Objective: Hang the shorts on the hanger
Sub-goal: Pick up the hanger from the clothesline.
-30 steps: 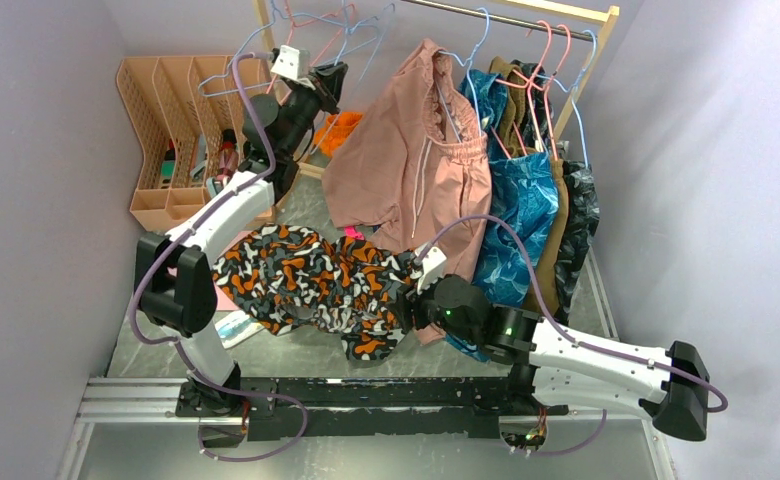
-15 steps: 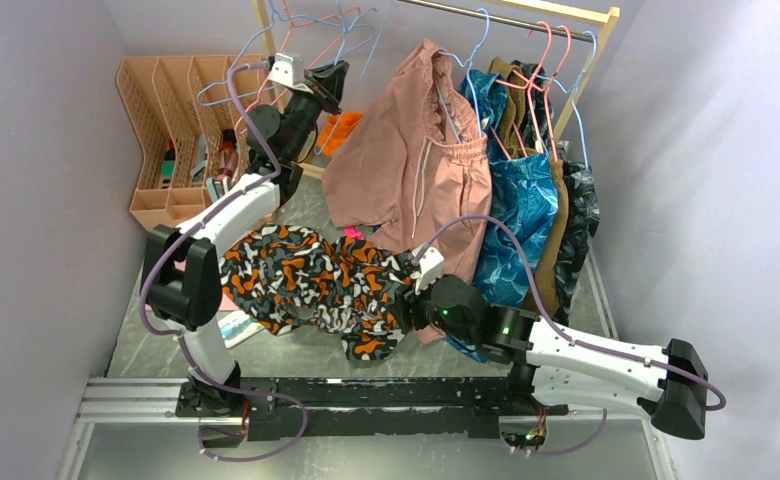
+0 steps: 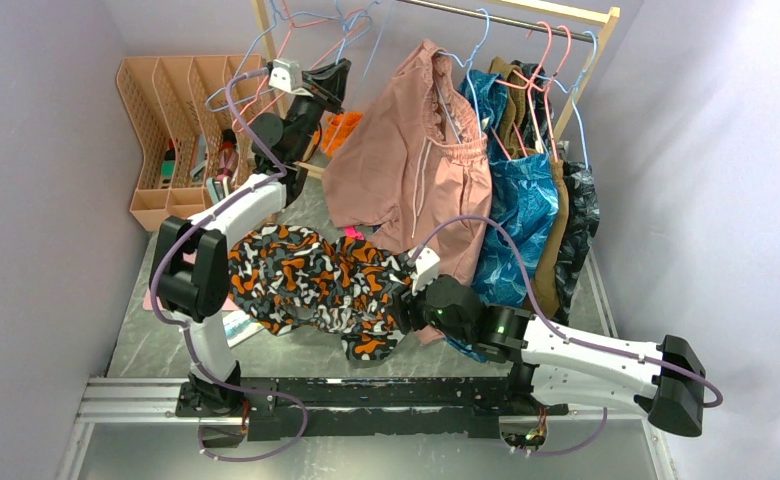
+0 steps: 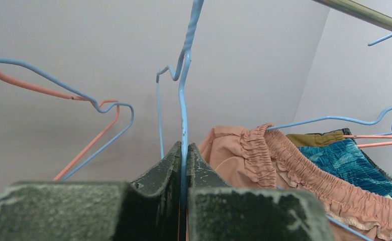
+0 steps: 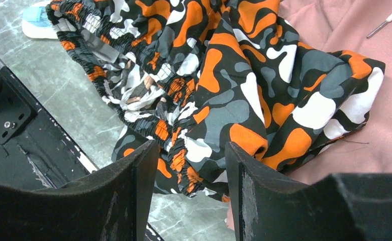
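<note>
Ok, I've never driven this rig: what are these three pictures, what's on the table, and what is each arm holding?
Two robot arms, each with a two-finger gripper. The wide picture looks down from above and behind them; the other two come from wrist cameras. The camouflage-print shorts lie crumpled on the table. The left gripper is shut on a light-blue hanger by the clothes rail. The right gripper hovers over the shorts, jaws apart, holding nothing.

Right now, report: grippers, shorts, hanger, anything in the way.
Left gripper shut on the hanger near the rail. Right gripper open, hovering over the edge of the shorts on the table. Pink garment hangs close beside the hanger.
</note>
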You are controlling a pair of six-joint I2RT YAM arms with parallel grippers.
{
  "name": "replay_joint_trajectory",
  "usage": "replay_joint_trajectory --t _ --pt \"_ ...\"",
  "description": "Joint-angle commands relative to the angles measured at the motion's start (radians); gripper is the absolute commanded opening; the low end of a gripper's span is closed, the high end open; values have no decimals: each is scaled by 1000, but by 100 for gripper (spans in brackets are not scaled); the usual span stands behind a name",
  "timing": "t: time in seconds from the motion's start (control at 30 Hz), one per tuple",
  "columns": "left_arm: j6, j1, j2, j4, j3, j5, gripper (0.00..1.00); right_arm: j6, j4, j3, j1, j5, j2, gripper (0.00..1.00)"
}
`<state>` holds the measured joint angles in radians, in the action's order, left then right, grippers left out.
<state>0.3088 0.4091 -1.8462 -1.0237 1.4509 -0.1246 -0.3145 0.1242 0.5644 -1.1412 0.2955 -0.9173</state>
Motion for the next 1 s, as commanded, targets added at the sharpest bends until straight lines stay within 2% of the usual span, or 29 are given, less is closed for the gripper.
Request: replay_joint_trajectory --t 0.0,0.5,0.8,0.97 --pt "25 4 -5 -128 16 -9 7 -2 -30 2 -5 1 -4 55" --pt "46 5 3 -170 25 -43 7 5 -37 9 -6 5 -25 55" --pt "49 6 46 -196 -29 -50 7 8 -34 14 -6 9 -28 55" --pt "38 8 117 -193 -124 -37 7 10 -29 19 -6 14 -20 55"
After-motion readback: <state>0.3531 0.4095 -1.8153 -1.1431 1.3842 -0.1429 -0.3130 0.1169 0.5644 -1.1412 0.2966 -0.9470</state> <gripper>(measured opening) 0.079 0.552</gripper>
